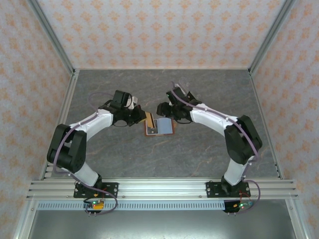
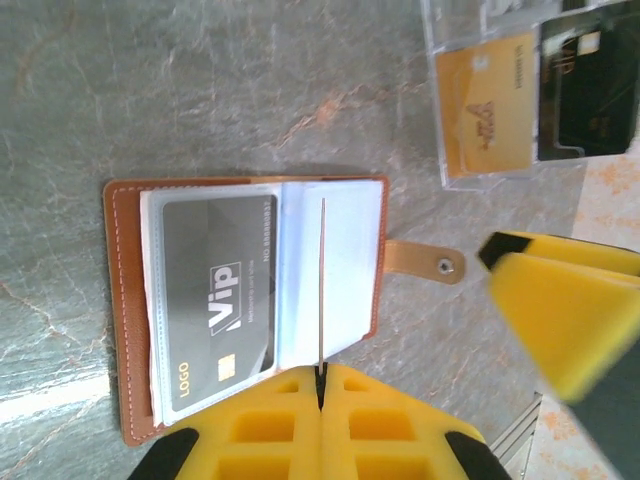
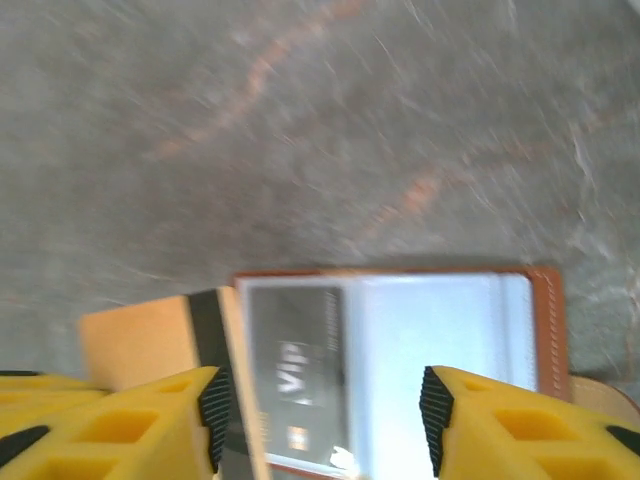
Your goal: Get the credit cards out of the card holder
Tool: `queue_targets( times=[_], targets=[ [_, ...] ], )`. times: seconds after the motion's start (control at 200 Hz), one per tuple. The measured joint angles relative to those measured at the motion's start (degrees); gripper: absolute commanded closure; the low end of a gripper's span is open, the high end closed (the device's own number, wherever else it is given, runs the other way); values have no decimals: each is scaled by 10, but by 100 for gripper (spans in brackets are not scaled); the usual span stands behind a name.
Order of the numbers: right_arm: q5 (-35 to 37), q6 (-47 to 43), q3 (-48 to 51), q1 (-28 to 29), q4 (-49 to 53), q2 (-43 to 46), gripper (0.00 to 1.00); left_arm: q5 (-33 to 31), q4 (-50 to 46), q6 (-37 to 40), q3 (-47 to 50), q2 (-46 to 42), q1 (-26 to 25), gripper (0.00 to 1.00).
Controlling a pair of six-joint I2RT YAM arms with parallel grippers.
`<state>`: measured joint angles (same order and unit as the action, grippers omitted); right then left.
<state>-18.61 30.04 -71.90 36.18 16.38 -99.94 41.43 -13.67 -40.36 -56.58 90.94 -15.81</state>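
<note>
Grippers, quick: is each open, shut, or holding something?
Left gripper: shut on a credit card.
Right gripper: open, empty, over the card holder.

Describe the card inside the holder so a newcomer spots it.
In the middle of the table lies the open brown card holder. In it sits a grey card marked Vip, unlike the yellow card pinched in the left tool.

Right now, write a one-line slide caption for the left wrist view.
Left jaws shut on a card, edge-on, above the open holder; a VIP card sleeved inside.
</note>
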Motion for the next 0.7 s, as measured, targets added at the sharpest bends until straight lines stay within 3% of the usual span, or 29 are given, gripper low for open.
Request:
queue_targets(
  times=[0.17,0.285,0.606,0.701],
  targets=[
    [-49,6,2,-15,-59,19,17,14,2,-3,-16,-35,12,100],
    [-107,17,16,-39,-100,20,13,40,31,-16,-17,-55,13,100],
    [-283,66,50,-109,-206,20,17,108,150,-76,-18,-56,13,100],
    [-327,83,53,-118,-233,20,25,120,192,-108,-18,-47,13,100]
  ],
)
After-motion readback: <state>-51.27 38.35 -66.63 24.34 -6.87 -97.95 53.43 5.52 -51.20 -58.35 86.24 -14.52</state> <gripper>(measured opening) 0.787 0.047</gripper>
